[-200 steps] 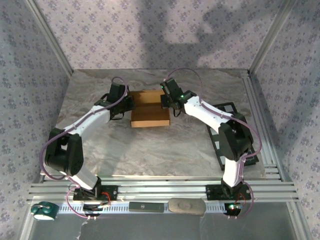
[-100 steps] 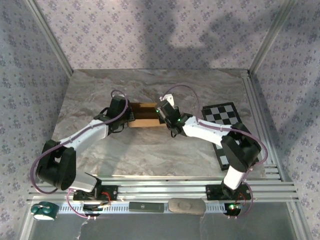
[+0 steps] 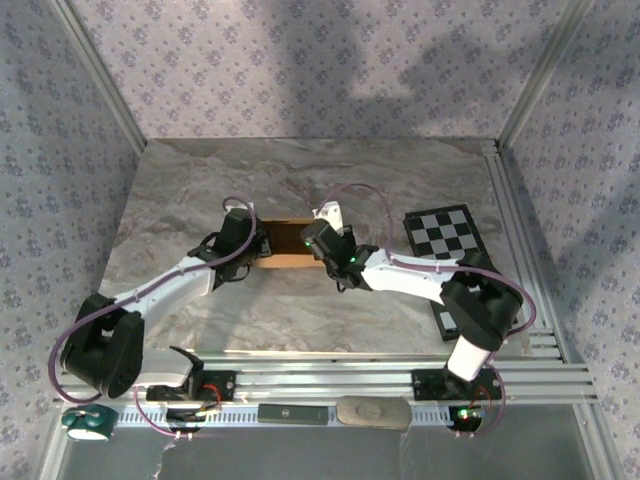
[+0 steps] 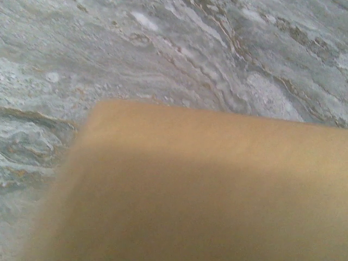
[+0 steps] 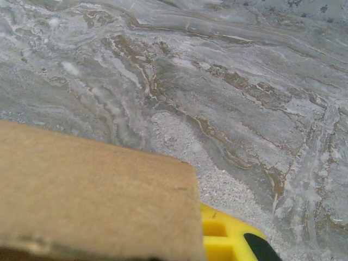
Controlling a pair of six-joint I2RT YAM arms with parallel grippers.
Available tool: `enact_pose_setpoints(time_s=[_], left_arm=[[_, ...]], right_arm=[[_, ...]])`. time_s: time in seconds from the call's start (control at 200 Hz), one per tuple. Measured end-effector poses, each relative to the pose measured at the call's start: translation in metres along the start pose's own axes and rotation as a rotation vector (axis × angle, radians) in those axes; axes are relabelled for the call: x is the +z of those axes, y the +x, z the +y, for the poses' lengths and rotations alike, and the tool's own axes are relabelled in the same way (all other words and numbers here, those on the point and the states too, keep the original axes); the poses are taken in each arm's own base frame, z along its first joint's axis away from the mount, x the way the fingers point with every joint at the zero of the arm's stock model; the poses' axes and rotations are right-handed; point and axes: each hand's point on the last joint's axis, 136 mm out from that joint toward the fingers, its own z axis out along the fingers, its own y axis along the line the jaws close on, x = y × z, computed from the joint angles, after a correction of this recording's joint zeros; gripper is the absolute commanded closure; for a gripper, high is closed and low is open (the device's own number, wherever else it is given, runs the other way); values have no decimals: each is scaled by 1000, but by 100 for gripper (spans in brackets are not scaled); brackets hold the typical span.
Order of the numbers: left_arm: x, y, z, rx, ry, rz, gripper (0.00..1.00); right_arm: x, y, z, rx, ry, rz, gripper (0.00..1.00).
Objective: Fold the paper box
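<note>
Tan paper box on marble table, just past centre toward 12 o'clock, left gripper at its 9 o'clock end, right gripper at its 3 o'clock end, checkered board toward table's 3 o'clock edge.

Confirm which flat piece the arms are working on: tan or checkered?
The plain tan paper box, mid-table where both arms meet. The black-and-white checkered board lies apart, toward the right edge.

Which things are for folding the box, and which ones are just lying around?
For the job:
- the paper box
- the left arm and the right arm, one at each end of it

Just lying about:
- the checkered board
- the teal roll
- the black bar
- the grey oval pad
</note>
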Motion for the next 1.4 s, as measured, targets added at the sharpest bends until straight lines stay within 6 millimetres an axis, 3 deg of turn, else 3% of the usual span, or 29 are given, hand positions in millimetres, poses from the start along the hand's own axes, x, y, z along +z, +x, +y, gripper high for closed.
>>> enact_pose_setpoints(time_s=[0.19,0.57,0.845,1.124,1.399], left_arm=[[-7,18,-5,-5,34,19,76],[-21,50,8,-32,50,53,63],[-31,56,11,-52,65,61,57],[-53,57,8,-85,104,63,48],[-84,68,4,-95,149,93,49]], right_arm=[[-7,9,5,-24,14,-18,100],[-18,36,15,-89,-1,17,79],[-24,54,14,-99,-12,64,66],[-48,48,19,-46,-99,56,59],[-89,43,30,-32,-208,15,54]])
